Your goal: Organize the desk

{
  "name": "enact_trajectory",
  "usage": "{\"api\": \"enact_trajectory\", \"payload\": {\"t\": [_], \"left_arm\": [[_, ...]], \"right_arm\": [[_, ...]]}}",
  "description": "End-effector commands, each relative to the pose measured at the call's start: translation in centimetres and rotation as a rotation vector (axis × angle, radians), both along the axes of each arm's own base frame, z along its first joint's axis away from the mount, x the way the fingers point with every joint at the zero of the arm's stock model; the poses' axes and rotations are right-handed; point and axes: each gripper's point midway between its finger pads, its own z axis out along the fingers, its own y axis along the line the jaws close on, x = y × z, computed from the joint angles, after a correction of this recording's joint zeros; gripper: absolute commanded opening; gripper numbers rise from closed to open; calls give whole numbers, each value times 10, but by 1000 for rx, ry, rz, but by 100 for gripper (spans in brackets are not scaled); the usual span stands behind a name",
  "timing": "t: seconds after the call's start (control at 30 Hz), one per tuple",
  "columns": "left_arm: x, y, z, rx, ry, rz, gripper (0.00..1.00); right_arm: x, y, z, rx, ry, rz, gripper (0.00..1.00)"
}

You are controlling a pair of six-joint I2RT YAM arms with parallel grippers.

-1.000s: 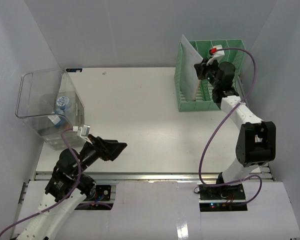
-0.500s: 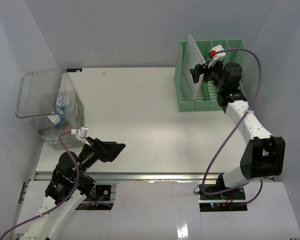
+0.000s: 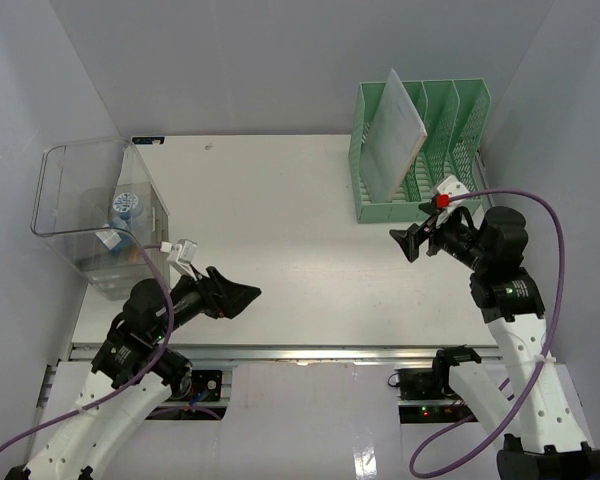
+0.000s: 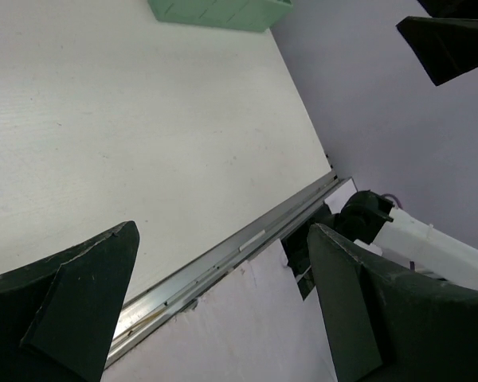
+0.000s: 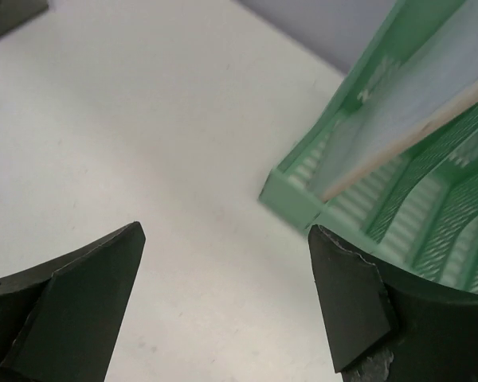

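On the overhead view, desk: we see the desk [image 3: 280, 200] running from its front rail to the back wall. A clear bin [image 3: 90, 215] sits at its left edge and a green file rack [image 3: 400, 208] at its far right.
Overhead, grippers: the left gripper [image 3: 235, 297] hangs high near the rail, and the right gripper [image 3: 408, 243] hovers just in front of the rack.
Overhead, risk: a white sheet [image 3: 395, 135] leans tilted in the leftmost slot. We judge that a careless right-arm sweep could clip it or shove the rack.
Overhead, unclear: the bin's contents blur through the plastic, and only a blue-and-white round item [image 3: 126, 204] reads.
Left wrist, jaws: spread wide with nothing between them.
Left wrist, risk: a descent here could scrape the fingers on the rail.
Left wrist, cut off: only a corner of the rack shows, and the bin is out of view.
Right wrist, jaws: spread and empty over the desk, beside the rack's near corner.
Right wrist, hidden: we cannot tell whether the sheet is seated fully, and the far slots are cropped.
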Motion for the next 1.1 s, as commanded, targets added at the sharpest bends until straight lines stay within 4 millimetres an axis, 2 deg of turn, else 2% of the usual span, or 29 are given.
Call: {"api": "enact_trajectory", "payload": {"t": [0.0,0.13,0.37,0.43,0.47,0.63,0.8,1.07], "left_arm": [[-5,-11,1,89,-15,-116,98],[0,-9,-5,162,-45,-123,98],[0,-9,1,159,-121,-134,98],[-1,-9,2,157,-131,-138,98],[-2,-9,2,155,-134,-138,98],[-5,-3,11,127,-177,-106,98],[-7,0,16,109,-200,-93,98],[-4,-1,13,118,-185,-87,98]], "right_arm": [[-18,1,-67,42,276,-22,90],[-10,-17,-84,68,282,-145,90],[-5,-46,-118,93,313,-340,90],[-11,-55,-140,108,334,-386,90],[-11,-64,-133,146,316,-442,90],[-12,-72,-130,162,302,-469,90],[-11,-72,-132,172,319,-479,90],[-12,-71,-130,183,317,-476,90]]}}
